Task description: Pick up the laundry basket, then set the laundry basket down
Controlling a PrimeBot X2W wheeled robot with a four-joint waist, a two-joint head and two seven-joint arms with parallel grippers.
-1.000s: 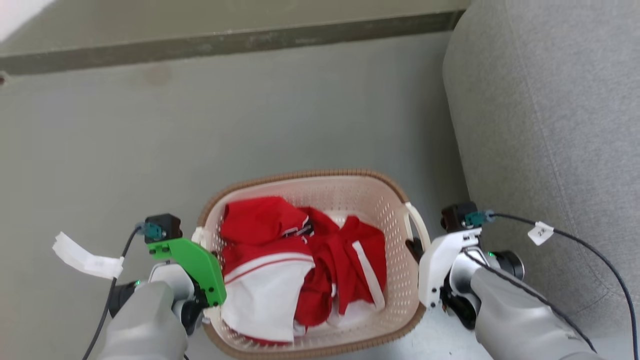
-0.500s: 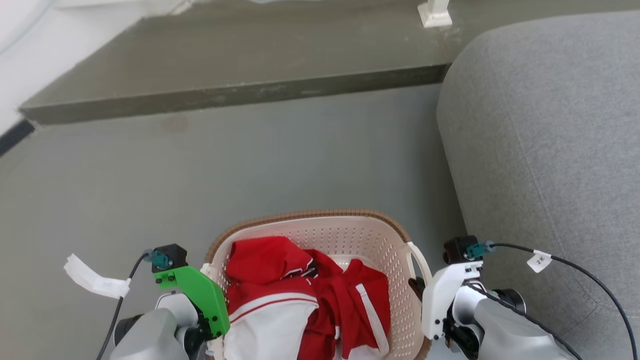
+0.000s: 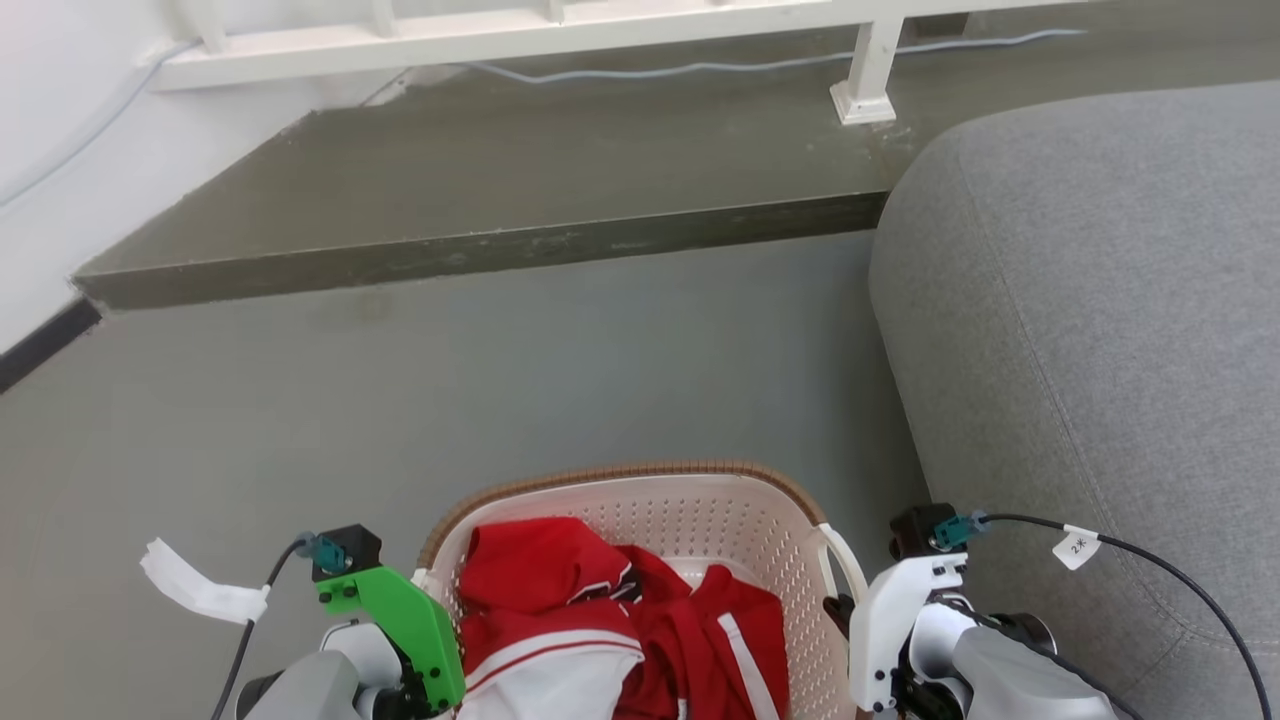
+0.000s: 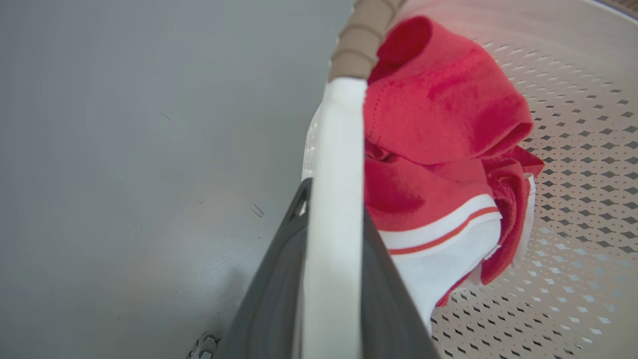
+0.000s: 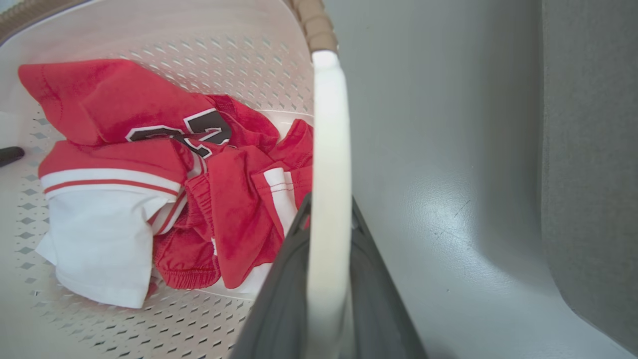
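Observation:
The laundry basket point(image 3: 700, 515), cream perforated plastic with a brown woven rim, sits at the bottom centre of the head view between my two arms. Red and white clothes point(image 3: 600, 620) lie inside it. My left gripper point(image 4: 333, 199) is shut on the basket's left white loop handle point(image 4: 335, 139), its dark fingers on either side of the strap. My right gripper point(image 5: 328, 202) is shut on the right white handle point(image 5: 326, 124) in the same way. In the head view the left gripper point(image 3: 425, 690) and the right gripper point(image 3: 840, 612) press against the basket's two sides.
A grey sofa point(image 3: 1100, 300) rises close on the right of the basket. Ahead, a raised grey step point(image 3: 480, 190) crosses the floor, with a white railing point(image 3: 560, 30), its post foot point(image 3: 865, 98) and a cable point(image 3: 700, 68) on it. A white wall stands far left.
The head camera has tilted up: the step, railing and wall have come into the picture and the basket sits lower in it. Both grippers keep their hold on the handles.

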